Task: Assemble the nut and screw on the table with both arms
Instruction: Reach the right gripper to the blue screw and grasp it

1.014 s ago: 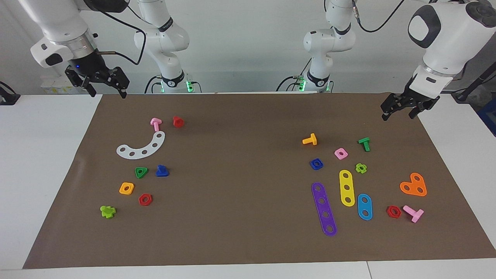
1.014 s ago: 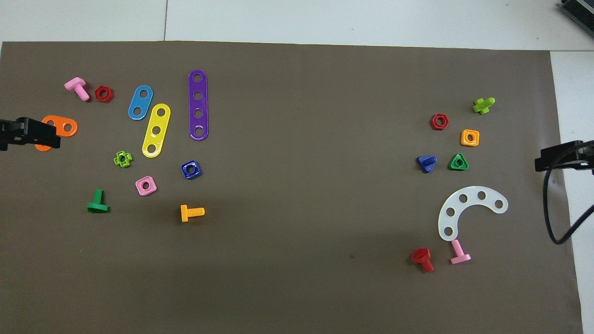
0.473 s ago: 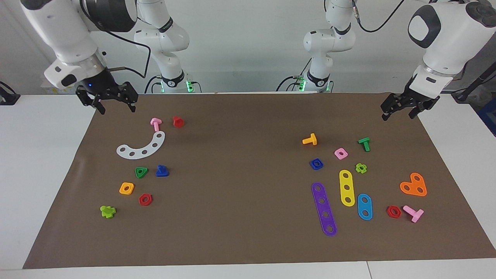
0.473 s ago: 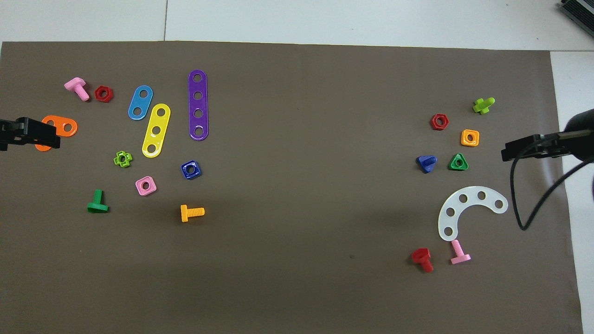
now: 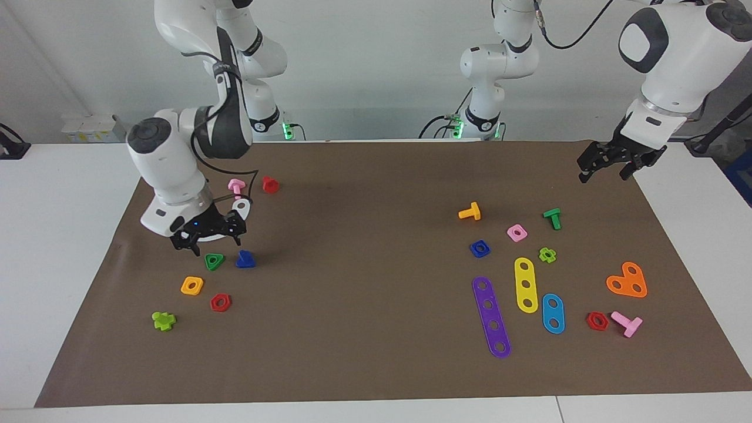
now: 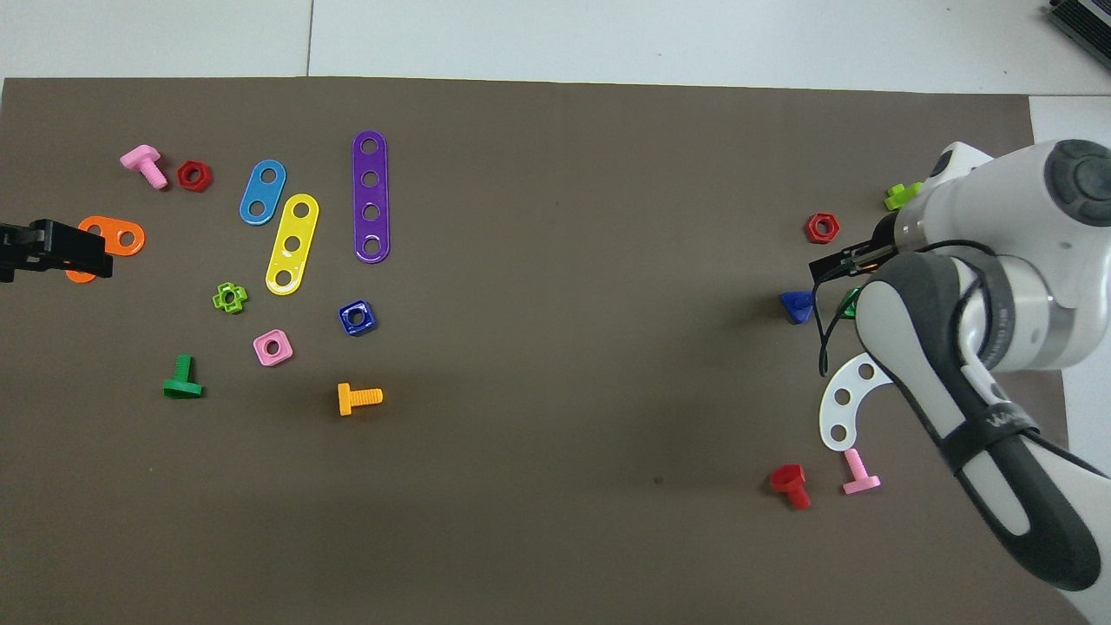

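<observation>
In the facing view the right end effector [image 5: 207,238] hangs low over the desk [image 5: 70,247] with its fingers spread, above the green triangular nut [image 5: 214,261], and the screw [image 5: 245,259] lies on the brown mat [image 5: 376,305] just beside it at about four o'clock. The left end effector [image 5: 608,164] waits, fingers spread and holding nothing, over the mat's edge; the nut [image 5: 480,248] rests well apart from it at about eight o'clock. In the overhead view the screw [image 6: 797,304] sits at nine o'clock of the green triangular nut, by the right arm's black fingertip, and the nut [image 6: 357,318] at two o'clock of the pink nut [image 6: 272,347]. The step looks like the reach for the screw; next the spread fingers should centre over it, lower and pinch, while the left arm goes for the nut
</observation>
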### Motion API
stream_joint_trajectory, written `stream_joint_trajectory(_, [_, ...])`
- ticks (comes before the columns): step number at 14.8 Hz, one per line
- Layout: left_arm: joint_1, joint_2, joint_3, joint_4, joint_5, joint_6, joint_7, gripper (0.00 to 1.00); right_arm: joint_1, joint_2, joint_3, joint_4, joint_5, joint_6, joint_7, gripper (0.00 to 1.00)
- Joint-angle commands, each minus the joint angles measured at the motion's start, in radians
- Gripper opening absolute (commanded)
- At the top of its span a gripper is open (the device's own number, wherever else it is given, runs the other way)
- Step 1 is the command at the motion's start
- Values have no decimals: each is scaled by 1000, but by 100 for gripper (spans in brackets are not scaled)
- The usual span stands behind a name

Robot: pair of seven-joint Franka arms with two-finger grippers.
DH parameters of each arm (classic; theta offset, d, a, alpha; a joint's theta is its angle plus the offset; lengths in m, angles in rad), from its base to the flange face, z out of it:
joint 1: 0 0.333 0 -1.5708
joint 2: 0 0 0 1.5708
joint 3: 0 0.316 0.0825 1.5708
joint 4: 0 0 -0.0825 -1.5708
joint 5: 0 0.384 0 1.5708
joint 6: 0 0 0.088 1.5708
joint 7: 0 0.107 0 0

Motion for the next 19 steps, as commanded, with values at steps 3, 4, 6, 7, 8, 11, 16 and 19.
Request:
stream_joint_trajectory(3, [7,-29,-2,-38,-16,25,8,100,24,4,7,-143,70,178,-83,100])
stream_joint_trajectory(4, [7,-29,-2,-38,-16,25,8,100,16,7,7,-158,70,193,-122,100])
stream_joint_trajectory(6, [7,-29,-2,-38,-16,25,6,100,-2,5,5,-187,70,207,-176,94])
stream_joint_trajectory(7, [3,-29,-2,-38,-16,25,6,100,-7,4,5,-195,70,212,-192,84])
stream_joint_trajectory(8, [-4,-29,-4,-38,-16,25,6,100,-11,5,5,-196,70,234,-201,70])
stream_joint_trajectory(11, [-8,-29,-5,-38,-16,23,6,100,-1,8,7,-200,70,253,-190,61])
stream_joint_trajectory(16, [-10,-34,-10,-49,-16,33,6,100,5,8,7,-200,70,253,-186,38])
stream_joint_trajectory(19, [-14,-34,-16,-56,-18,33,3,100,7,10,5,-196,70,256,-151,0])
